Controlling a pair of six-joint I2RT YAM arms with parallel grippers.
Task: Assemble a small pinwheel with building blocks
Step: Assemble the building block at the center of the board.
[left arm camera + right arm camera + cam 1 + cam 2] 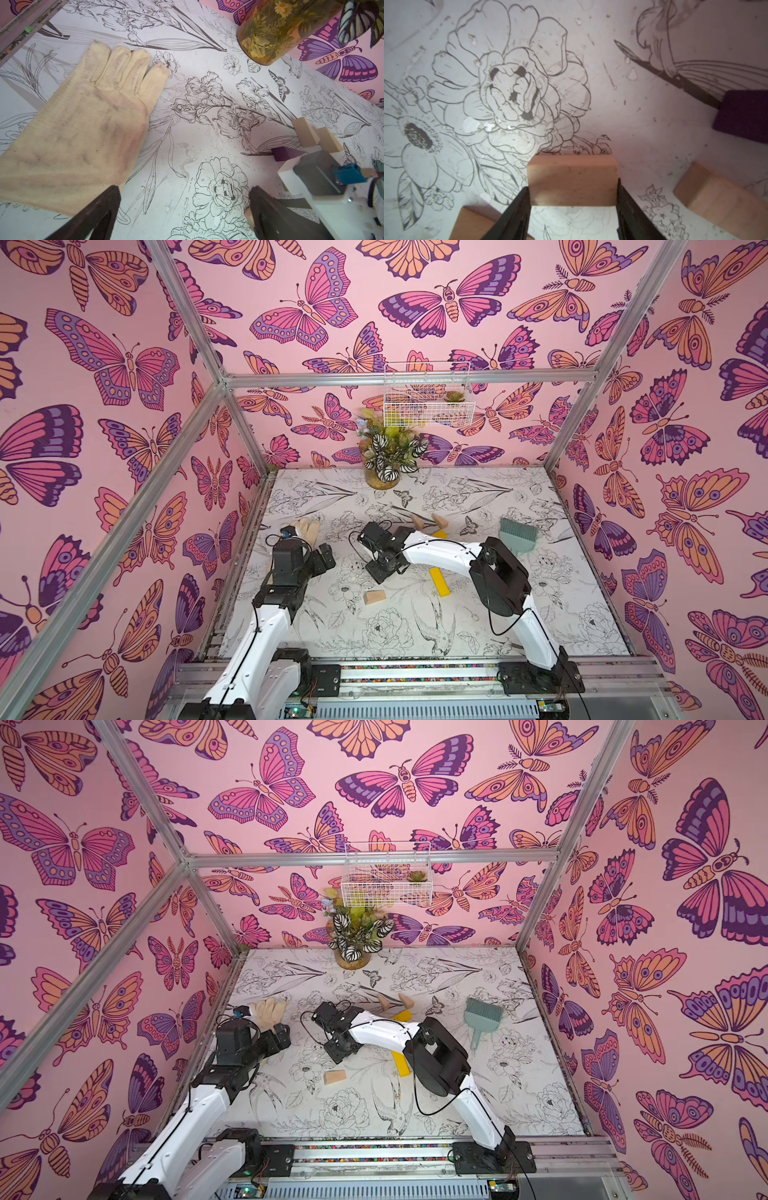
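Wooden block (572, 176) pinched in right hand (573, 186), purple wedge (743, 116) near, yellow bar (439, 581) flat

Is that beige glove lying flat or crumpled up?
Flat. The glove lies spread on the table, its four visible digits straight and side by side.

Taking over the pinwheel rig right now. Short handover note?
Left claw: open, empty, beside the glove.
Right claw: closed on a wooden block, fingers against both its sides; lifted or not, can't tell.
Blocks: purple wedge close to the right claw; wooden wedge and second wedge on the far side; yellow bar and loose wooden block nearer the robot's base; second yellow bar partly hidden behind the right arm.
Done: nothing joined, pieces scattered.
To do: lay out the whole pinwheel, centre, four wedges, stem.
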